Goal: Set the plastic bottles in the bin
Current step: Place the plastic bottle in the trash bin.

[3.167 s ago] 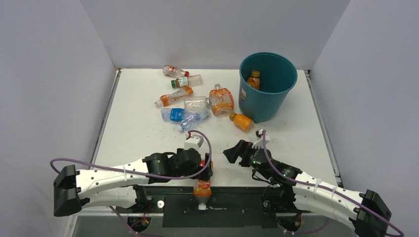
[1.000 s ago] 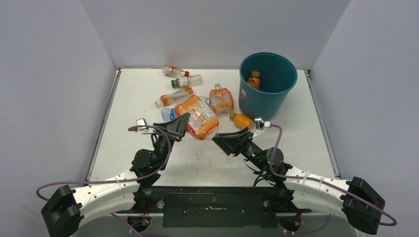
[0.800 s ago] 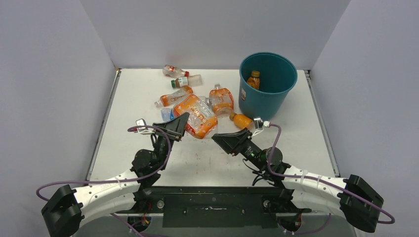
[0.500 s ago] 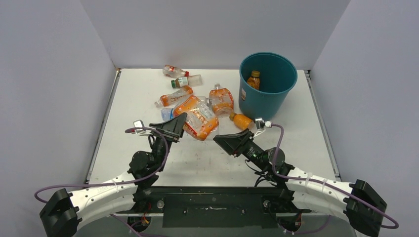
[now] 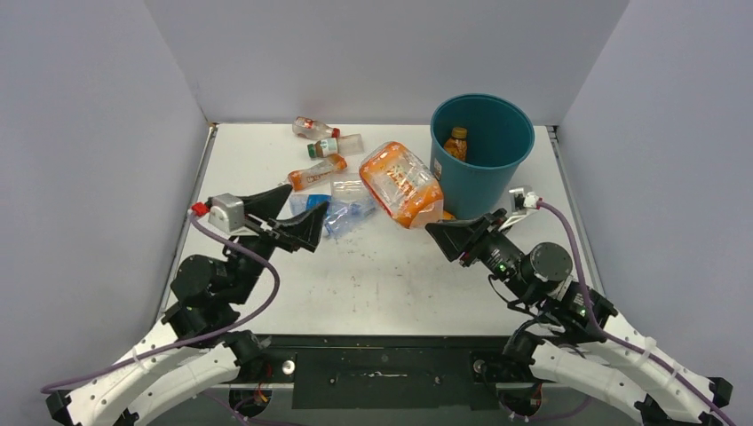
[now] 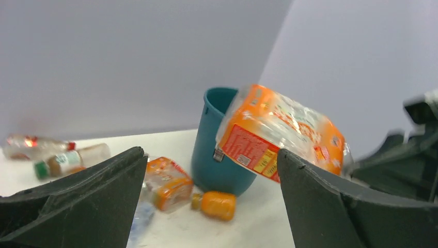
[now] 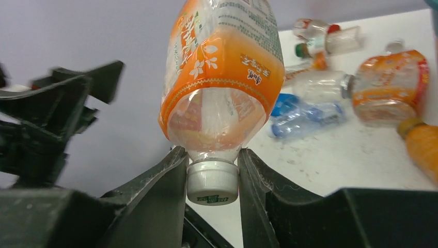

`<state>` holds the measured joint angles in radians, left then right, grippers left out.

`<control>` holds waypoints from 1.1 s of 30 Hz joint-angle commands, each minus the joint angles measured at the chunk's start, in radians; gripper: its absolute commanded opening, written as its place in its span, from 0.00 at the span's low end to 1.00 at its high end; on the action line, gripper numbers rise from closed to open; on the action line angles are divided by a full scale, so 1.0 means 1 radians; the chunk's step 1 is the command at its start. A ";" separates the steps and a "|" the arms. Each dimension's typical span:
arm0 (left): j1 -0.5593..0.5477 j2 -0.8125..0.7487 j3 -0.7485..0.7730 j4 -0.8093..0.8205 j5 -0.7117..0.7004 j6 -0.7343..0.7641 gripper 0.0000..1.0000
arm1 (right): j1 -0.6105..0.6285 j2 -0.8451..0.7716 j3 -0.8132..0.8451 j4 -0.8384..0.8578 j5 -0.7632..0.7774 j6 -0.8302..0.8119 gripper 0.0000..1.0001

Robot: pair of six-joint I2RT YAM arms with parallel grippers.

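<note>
My right gripper (image 5: 440, 232) (image 7: 213, 173) is shut on the white cap (image 7: 212, 182) of a large clear bottle with an orange label (image 5: 401, 185) (image 7: 222, 67) (image 6: 281, 132). The bottle hangs in the air just left of the teal bin (image 5: 484, 191) (image 6: 214, 155). An orange-labelled bottle (image 5: 456, 143) stands inside the bin. My left gripper (image 5: 297, 220) (image 6: 212, 155) is open and empty, left of the held bottle. Several bottles lie on the table, among them a blue-labelled one (image 5: 311, 206), a crushed orange one (image 6: 165, 182) (image 7: 392, 88) and a small orange one (image 6: 216, 203).
Grey walls close the white table (image 5: 266, 257) on the left, back and right. More bottles lie near the back edge: a red-capped one (image 5: 315, 128), a green-capped one (image 5: 336, 145) and an orange-labelled one (image 5: 316, 172).
My left gripper has opened, let go of the large orange bottle and drawn back to the left. My right gripper has shut on its cap and carried it up and right, towards the bin.
</note>
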<state>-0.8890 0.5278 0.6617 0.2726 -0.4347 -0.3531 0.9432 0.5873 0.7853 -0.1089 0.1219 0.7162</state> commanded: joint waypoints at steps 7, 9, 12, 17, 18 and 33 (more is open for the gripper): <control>-0.292 0.181 0.170 -0.473 0.207 0.995 0.96 | -0.002 0.180 0.266 -0.502 0.014 -0.153 0.05; -0.366 0.220 0.170 -0.489 0.132 1.121 0.96 | -0.001 0.199 0.294 -0.508 -0.009 -0.162 0.05; -0.417 0.278 0.174 -0.479 0.073 1.236 0.96 | -0.001 0.222 0.324 -0.495 -0.033 -0.166 0.05; -0.462 0.322 0.101 -0.273 0.007 1.357 0.96 | -0.002 0.265 0.344 -0.479 -0.076 -0.120 0.05; -0.464 0.333 0.086 -0.217 -0.008 1.374 0.96 | -0.001 0.269 0.338 -0.466 -0.092 -0.106 0.05; -0.446 0.533 -0.071 0.492 -0.211 1.652 0.86 | -0.002 0.266 0.294 -0.313 -0.265 0.088 0.05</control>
<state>-1.3453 1.0431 0.5945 0.5236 -0.5831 1.2255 0.9432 0.8684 1.0775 -0.5243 -0.0818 0.7422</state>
